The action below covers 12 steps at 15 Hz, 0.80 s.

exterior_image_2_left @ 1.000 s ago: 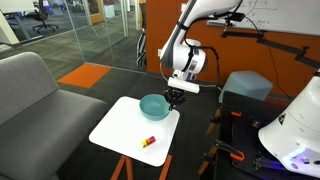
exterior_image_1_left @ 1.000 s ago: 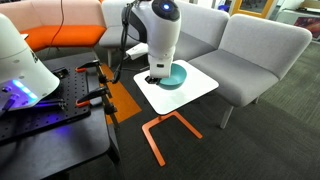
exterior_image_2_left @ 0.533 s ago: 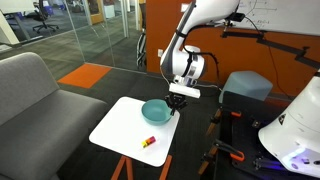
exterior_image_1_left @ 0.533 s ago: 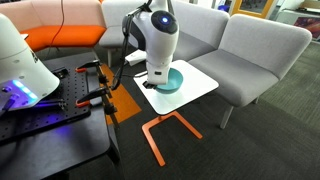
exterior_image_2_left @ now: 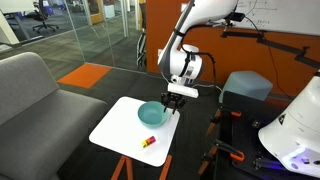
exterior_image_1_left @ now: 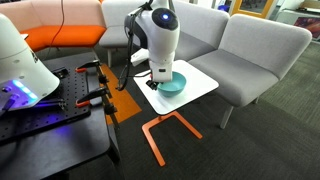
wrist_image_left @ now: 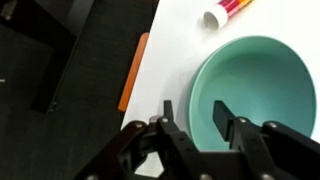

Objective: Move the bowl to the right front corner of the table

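In the wrist view, the hand (wrist_image_left: pixel 195 112) is seen partly open over the rim of the bowl (wrist_image_left: pixel 262 88). One finger (wrist_image_left: pixel 168 110) is set outside the wall and the other inside. The teal bowl is upright at the white counter (wrist_image_left: pixel 175 45), close to its edge. The bowl rests on the surface. Beside that edge an orange frame tube (wrist_image_left: pixel 134 72) and dark floor (wrist_image_left: pixel 90 130) are seen.

Beyond the bowl, an orange-and-white object (wrist_image_left: pixel 228 10) is noted lying on the counter, apart from the bowl.

In an exterior view, the bowl (exterior_image_2_left: pixel 150 114) is located near the counter (exterior_image_2_left: pixel 112 132) edge that faces the arm (exterior_image_2_left: pixel 195 25).

In an exterior view, the bowl (exterior_image_1_left: pixel 176 86) is partly hidden by the arm. Grey seats (exterior_image_1_left: pixel 255 50) are recorded behind the counter (exterior_image_1_left: pixel 203 88).
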Tool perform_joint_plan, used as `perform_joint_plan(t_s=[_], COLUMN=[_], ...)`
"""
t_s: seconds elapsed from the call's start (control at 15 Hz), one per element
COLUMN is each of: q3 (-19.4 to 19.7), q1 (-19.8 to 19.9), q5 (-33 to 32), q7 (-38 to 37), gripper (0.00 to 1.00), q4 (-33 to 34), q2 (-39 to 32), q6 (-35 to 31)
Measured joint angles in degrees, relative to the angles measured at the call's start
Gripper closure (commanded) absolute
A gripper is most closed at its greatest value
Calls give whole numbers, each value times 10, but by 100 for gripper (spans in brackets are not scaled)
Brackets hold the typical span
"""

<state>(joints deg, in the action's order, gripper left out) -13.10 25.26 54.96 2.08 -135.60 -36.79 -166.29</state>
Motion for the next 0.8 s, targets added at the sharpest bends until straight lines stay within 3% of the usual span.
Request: perform_joint_plan(t_s=[0.13, 0.2, 0.53, 0.8], q3=[-10, -16, -30, -17], q1=[5, 8, -5, -49], q5=[6, 11, 13, -72], q7=[11, 12, -17, -131], gripper=[2, 0, 0, 0], q4=[-13, -23, -109, -183], q2=[24, 43, 174, 274], q6=[-2, -2, -2, 4])
